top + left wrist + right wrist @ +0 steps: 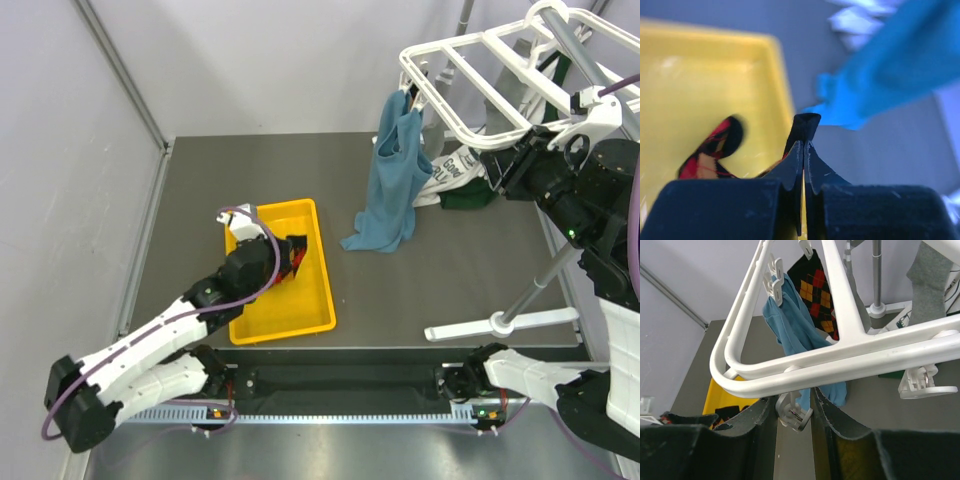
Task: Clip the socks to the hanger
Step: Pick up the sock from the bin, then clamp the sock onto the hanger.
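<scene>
1. My left fingers (804, 145) are shut tight, pinching the black end of an argyle sock (710, 150) over the yellow tray (300, 310).
2. My right fingers (795, 397) are part-closed on a white clip (794, 415) dangling under the hanger (850, 352).
3. A second argyle sock (817, 290) and a grey sock (930, 280) hang from the hanger.
4. A blue cloth (395, 170) hangs clipped, its lower end on the tabletop (420, 290).

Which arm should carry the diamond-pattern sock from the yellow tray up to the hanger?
Left. The left gripper is shut on the sock in the yellow tray. The right gripper is busy up at the hanger, with a clip between its fingers.
</scene>
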Tool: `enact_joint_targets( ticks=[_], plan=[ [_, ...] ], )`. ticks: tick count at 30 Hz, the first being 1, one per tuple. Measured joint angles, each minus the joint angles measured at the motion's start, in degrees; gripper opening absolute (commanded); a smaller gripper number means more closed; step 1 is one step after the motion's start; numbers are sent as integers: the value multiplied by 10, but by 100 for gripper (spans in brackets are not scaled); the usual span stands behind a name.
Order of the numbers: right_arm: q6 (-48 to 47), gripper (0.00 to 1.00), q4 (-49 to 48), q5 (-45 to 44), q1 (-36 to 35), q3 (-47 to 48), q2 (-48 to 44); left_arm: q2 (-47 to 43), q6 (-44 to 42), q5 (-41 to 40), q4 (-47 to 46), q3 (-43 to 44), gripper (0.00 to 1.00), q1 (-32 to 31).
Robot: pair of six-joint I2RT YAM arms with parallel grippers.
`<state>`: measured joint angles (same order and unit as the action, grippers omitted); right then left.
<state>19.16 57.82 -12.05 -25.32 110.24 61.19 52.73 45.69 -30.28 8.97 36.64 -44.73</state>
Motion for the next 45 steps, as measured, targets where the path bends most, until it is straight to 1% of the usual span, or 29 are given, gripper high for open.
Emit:
enact_joint_targets(
  ticks=[2, 4, 7, 9, 12, 15, 17, 20, 24, 28, 37, 45],
  plan=[
    [0, 0, 0, 3, 0, 0, 0, -32, -75, 65, -57, 4, 0, 0],
    [1, 0, 0, 11, 0, 0, 0, -36, -136, 139, -96, 27, 0, 0],
    [4, 0, 0, 24, 0, 0, 0, 8, -203, 269, -139, 98, 0, 1],
    [4, 0, 0, 29, 0, 0, 0, 45, -231, 351, -162, 149, 0, 1],
    [5, 0, -6, 36, 0, -9, -2, 109, -252, 464, -207, 223, 0, 0],
    [5, 0, -12, 42, 0, -16, -3, 199, -255, 567, -252, 313, 0, 0],
    [6, 0, -16, 46, 0, -19, -4, 260, -242, 622, -290, 362, 0, 0],
    [6, 0, -23, 53, 0, -23, -5, 330, -203, 685, -358, 397, 0, 0],
    [6, 0, -30, 62, 0, -27, -9, 410, -123, 743, -459, 421, 0, 0],
    [6, 0, -36, 68, 0, -31, -16, 471, -59, 776, -522, 466, 0, -1],
    [12, 0, -55, 91, 0, -56, -30, 508, 10, 804, -596, 575, 0, -13],
    [16, 0, -60, 106, 0, -56, -33, 512, 28, 819, -614, 586, 0, -21]
  ],
)
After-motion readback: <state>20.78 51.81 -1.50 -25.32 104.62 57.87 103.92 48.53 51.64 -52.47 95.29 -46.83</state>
